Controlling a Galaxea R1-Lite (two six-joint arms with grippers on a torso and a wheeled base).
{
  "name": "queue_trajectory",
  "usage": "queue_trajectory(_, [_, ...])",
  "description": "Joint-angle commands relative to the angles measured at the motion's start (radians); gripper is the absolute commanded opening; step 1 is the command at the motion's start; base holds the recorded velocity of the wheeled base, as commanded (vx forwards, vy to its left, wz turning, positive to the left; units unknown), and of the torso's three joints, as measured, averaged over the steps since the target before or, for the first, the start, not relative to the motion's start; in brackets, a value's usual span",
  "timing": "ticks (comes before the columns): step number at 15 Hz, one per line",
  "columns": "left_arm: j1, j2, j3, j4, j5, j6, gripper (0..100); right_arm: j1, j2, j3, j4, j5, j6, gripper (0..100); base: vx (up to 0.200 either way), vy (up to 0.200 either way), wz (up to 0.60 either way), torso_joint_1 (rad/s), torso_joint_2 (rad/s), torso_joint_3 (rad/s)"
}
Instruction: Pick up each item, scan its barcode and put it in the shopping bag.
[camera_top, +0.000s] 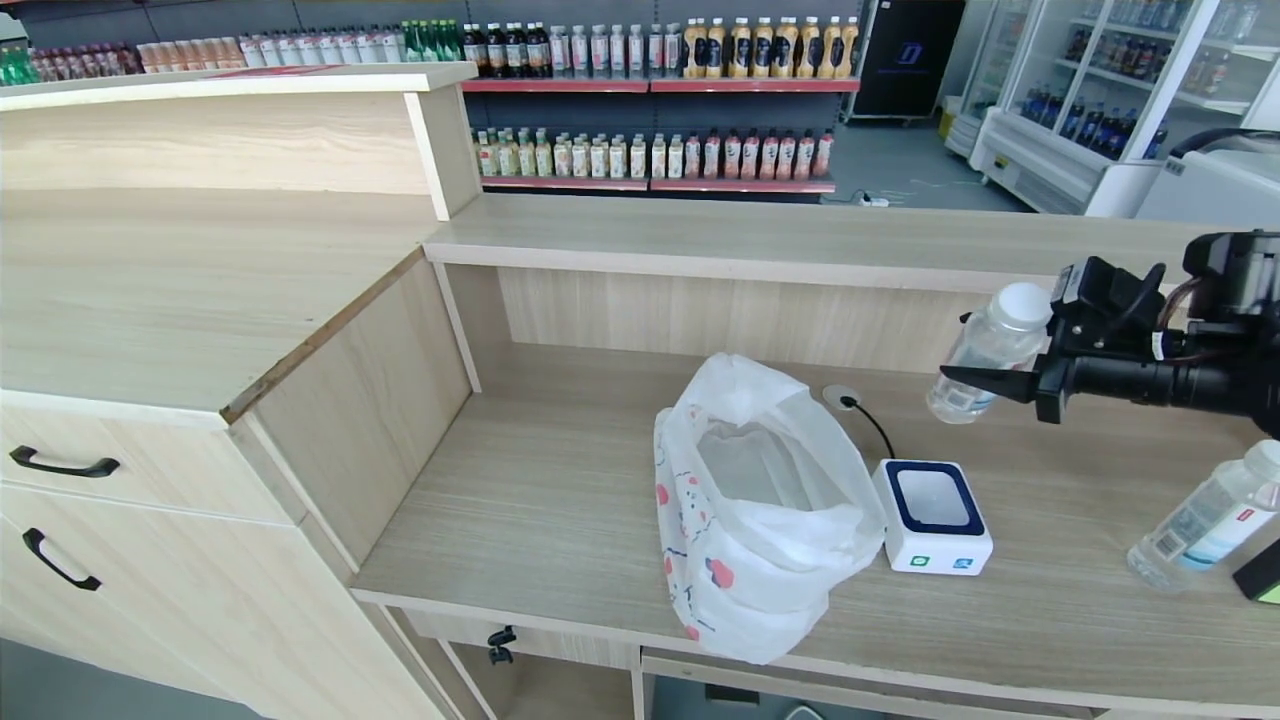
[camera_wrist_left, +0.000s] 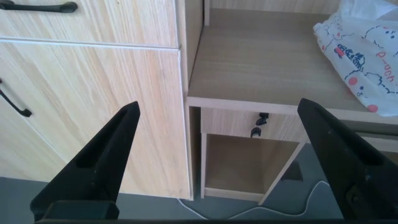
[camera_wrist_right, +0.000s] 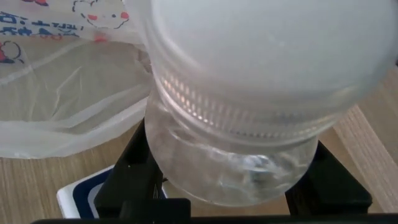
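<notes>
At frame right our right hand (camera_top: 988, 372) clasped a bottle (camera_top: 1000, 335); we judged it next needed lowering to the scanner (camera_top: 935, 515). Left hand (camera_wrist_left: 217, 106) gaped wide.

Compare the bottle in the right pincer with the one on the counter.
The held bottle hangs above the counter in the right pincer; the counter bottle rests on it, ungripped. The held bottle stands near upright, cap up; the counter bottle stands upright. Both are clear plastic.

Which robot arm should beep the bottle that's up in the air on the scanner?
Right. The right gripper holds the bottle in the air close to the scanner, while the left gripper hangs open and empty low beside the cupboard.
</notes>
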Motion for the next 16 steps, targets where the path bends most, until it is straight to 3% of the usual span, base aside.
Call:
queue_trajectory(1, [0.0,0.001,0.0,0.0,0.0,0.0,100,0.024,0.059,-0.005,-0.004,0.018,-0.042,0,0.0,0.0,0.0,0.0,0.0,0.0])
queue_trajectory(10, [0.0,0.001,0.0,0.0,0.0,0.0,100,0.03,0.136,-0.049,-0.006,0.079,-0.215,0,0.0,0.0,0.0,0.0,0.0,0.0])
queue_trajectory(16, [0.0,0.001,0.0,0.0,0.0,0.0,100,0.067,0.184,-0.083,-0.009,0.085,-0.216,0,0.0,0.0,0.0,0.0,0.0,0.0])
